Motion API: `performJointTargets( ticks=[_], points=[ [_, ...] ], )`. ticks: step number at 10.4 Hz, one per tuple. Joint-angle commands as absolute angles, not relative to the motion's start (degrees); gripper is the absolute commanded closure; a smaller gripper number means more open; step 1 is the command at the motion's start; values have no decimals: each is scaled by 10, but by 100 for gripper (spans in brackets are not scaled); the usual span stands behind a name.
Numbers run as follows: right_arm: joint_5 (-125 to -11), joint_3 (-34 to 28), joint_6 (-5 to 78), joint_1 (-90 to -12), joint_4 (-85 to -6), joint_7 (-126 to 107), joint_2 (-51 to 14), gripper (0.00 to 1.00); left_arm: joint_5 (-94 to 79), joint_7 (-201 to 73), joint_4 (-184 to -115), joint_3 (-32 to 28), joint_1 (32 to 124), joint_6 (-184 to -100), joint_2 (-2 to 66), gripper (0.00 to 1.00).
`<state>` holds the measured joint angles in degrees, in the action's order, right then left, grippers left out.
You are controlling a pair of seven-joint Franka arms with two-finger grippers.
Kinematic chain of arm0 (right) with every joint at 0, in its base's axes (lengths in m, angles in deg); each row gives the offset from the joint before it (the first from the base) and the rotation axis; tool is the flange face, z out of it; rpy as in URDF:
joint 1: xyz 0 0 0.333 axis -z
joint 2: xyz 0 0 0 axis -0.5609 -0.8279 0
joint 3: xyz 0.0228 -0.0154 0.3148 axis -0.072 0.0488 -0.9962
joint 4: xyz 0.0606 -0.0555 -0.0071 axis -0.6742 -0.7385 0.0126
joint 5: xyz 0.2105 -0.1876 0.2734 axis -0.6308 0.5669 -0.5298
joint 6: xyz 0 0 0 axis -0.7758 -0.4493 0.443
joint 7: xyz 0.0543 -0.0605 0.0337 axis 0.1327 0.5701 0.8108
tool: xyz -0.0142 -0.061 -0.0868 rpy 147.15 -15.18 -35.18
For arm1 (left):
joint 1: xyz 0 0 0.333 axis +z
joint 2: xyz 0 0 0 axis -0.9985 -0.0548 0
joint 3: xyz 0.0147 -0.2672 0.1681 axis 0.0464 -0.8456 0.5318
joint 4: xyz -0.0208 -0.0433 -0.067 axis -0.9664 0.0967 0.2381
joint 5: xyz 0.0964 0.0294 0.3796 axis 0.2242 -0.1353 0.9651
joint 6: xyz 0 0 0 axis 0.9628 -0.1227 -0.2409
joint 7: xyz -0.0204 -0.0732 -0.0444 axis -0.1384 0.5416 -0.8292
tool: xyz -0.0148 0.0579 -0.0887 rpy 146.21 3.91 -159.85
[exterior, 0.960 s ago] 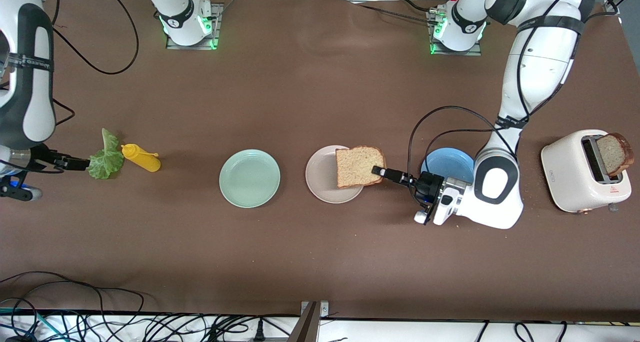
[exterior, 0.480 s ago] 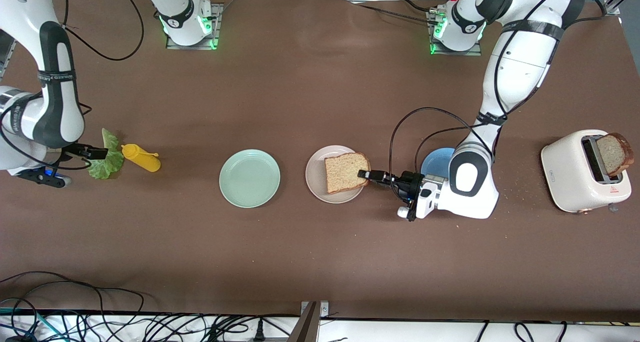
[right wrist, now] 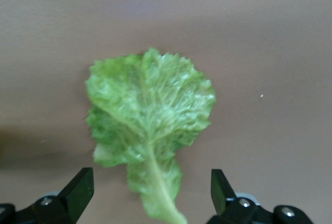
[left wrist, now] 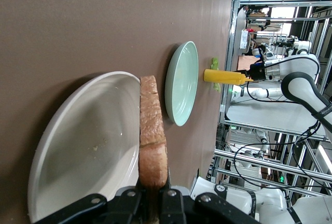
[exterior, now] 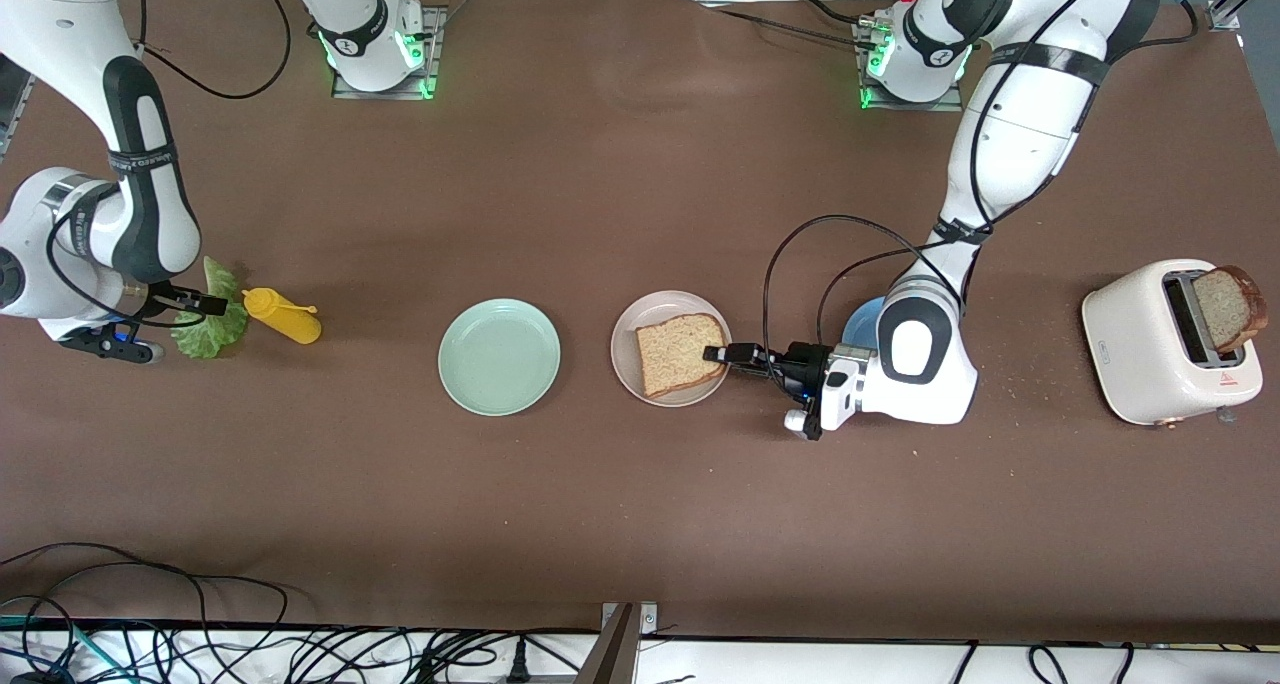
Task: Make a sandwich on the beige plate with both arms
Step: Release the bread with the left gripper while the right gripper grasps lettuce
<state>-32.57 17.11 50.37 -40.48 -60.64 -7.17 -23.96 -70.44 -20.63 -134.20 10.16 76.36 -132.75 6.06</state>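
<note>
A: Bread slice (exterior: pixel 680 353) lay over the beige plate (exterior: pixel 628 359), at the side of that plate toward the left arm's end of the table. The left gripper (exterior: pixel 716 354) was pinched tight on its crust edge, just over the plate's rim. From the left wrist camera, the slice (left wrist: pixel 152 137) showed edge-on between the pressed-together fingers (left wrist: pixel 171 203), above the plate's hollow (left wrist: pixel 83 151).

B: How would it handle?

A: Light, soft and crumbly, I judged. A hard squeeze would dent it, so the firmer crust was the sensible hold, which is where the grip sat.

B: And the other arm?

A: The right gripper (exterior: pixel 200 305) hung over the lettuce leaf (exterior: pixel 213 319), well away from the beige plate toward the right arm's end of the table. Its fingers (right wrist: pixel 78 187) were spread wide, 1 on each side of the leaf's stalk (right wrist: pixel 155 182), and not touching it.

B: Lettuce is trickier?

A: Probably. It looked thin, limp and easily torn; the thicker rib near the stalk seemed the best place to pinch. The yellow squeeze bottle (exterior: pixel 283 316) lay just beside the leaf, on its plate side, so a careless approach could knock it.

B: More bread?

A: 1 slice (exterior: pixel 1228 307) stood in the white toaster (exterior: pixel 1150 349), past the blue plate (exterior: pixel 860 324). The mint-green plate (exterior: pixel 499 356) sat beside the beige 1.
</note>
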Motion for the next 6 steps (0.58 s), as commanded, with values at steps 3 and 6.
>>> performJointTargets(
  ticks=[3,6],
  points=[
    [-341,167,557,-391,-637,-48,-247,0,-733,-156,-1375,104,759,-1347,72,100],
    [-368,165,557,-392,-636,-48,-252,14,-728,-156,-1376,105,753,-1348,72,99]
  ],
)
